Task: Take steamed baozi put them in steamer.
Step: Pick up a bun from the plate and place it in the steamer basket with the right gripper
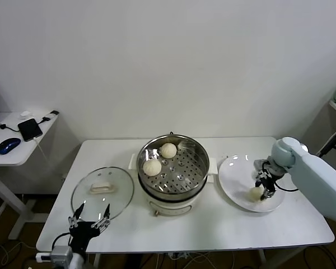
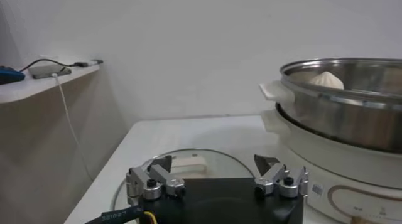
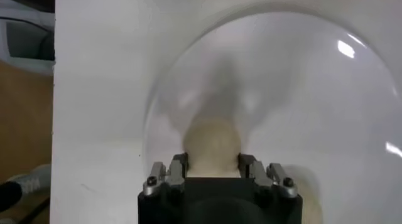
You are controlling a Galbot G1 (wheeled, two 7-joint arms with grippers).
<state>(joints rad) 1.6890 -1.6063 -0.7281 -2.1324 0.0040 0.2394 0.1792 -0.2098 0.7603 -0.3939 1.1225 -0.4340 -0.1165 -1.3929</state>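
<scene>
Nearest me, my left gripper hangs parked at the front edge of the table with its fingers spread apart, just in front of the glass lid lying flat there. Farther in, my right gripper is down on the white plate, its fingers set on either side of one baozi and touching it. Beyond that bun's level, mid-table, the steamer stands open with two more baozi on its perforated tray, toward its left and far side.
</scene>
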